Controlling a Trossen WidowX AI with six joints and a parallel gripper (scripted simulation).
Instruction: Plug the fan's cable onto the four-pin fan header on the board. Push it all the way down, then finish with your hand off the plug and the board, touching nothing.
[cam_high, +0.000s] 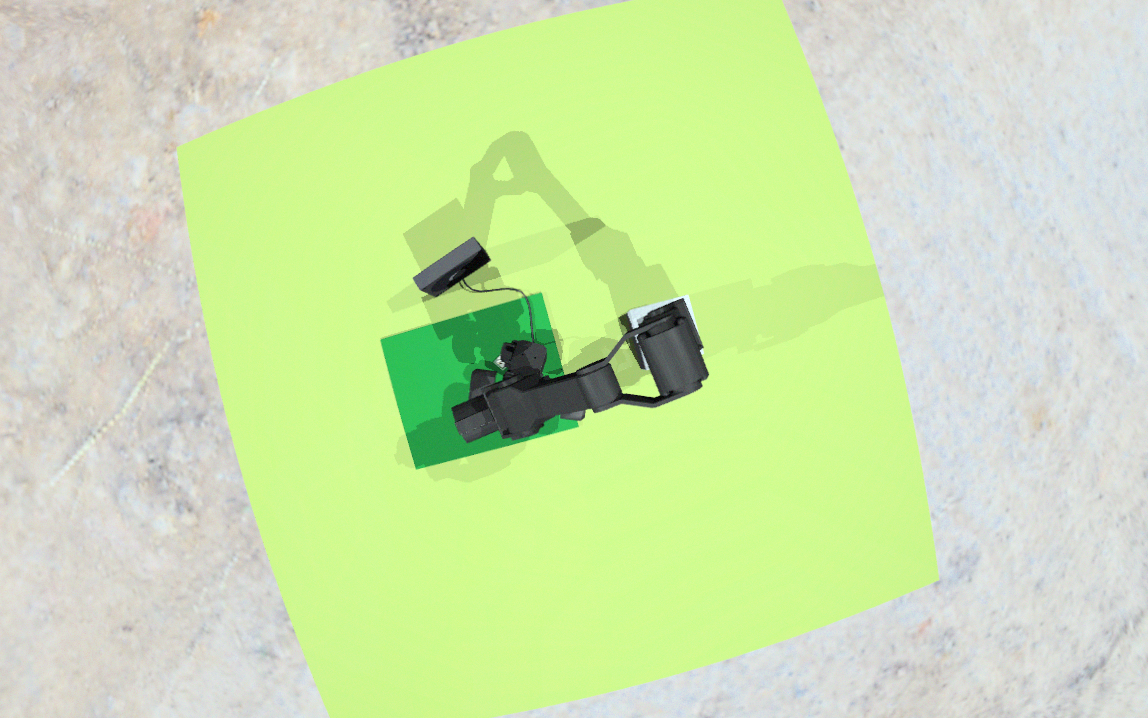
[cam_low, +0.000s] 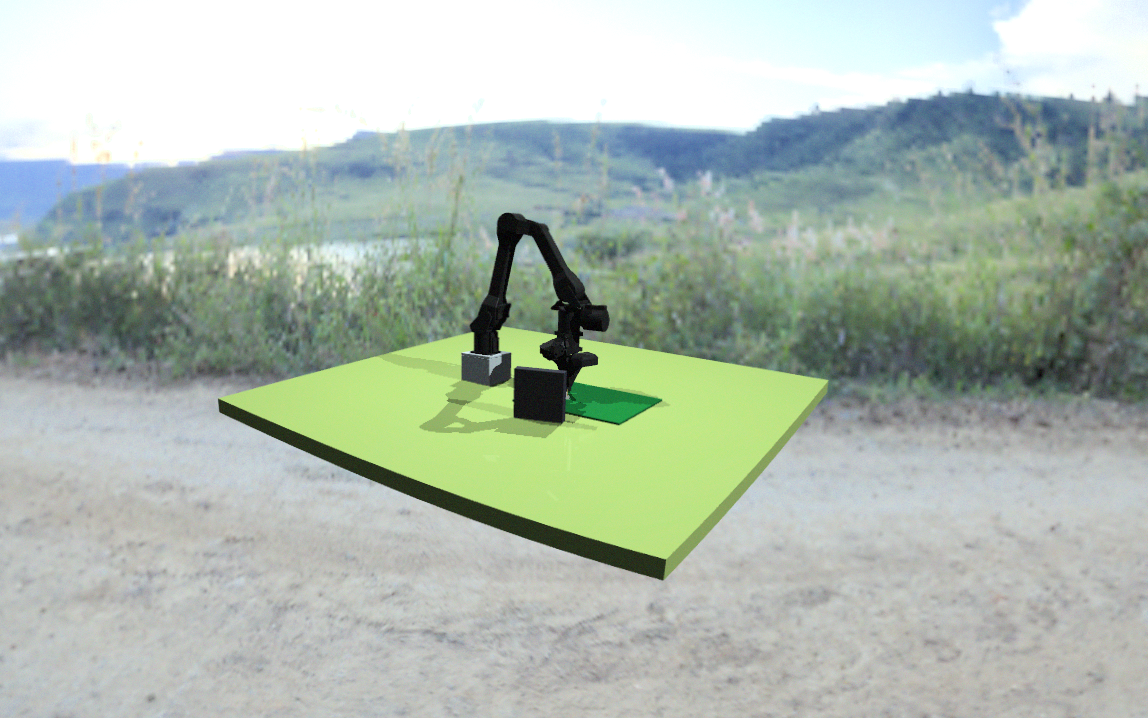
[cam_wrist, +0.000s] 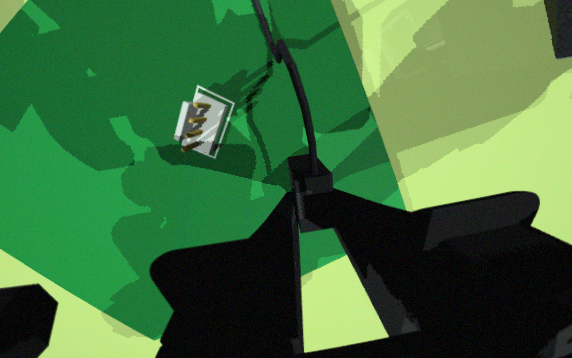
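- Plug (cam_wrist: 311, 181) of the fan's cable (cam_wrist: 300, 95) sits pinched between the gripper's (cam_wrist: 314, 210) two dark fingers, which have closed on its lower part; only the wrist view shows this grip plainly.
- In that same view the plug is over the green board (cam_wrist: 75, 165), near the board's edge beside the worktop (cam_wrist: 480, 165), with the cable running up and away from its top.
- Whether the plug touches the board or is lifted off it cannot be told.
- The four-pin fan header (cam_wrist: 204, 122), white with gold pins, stands apart from the plug, to its upper left, with nothing on it.
- From the top view the arm (cam_high: 592, 385) covers the plug and header; it does show the thin cable (cam_high: 507, 292) curving from the black fan (cam_high: 451, 266) across to the board (cam_high: 423, 372), and the fan standing just off the board's upper edge.
- The exterior view alone shows the arm (cam_low: 541, 245) arched high from its grey base block (cam_low: 485, 369), the gripper (cam_low: 574, 372) pointing down at the board (cam_low: 618, 404), and the fan (cam_low: 539, 394) upright on its edge in front, hiding the fingertips.
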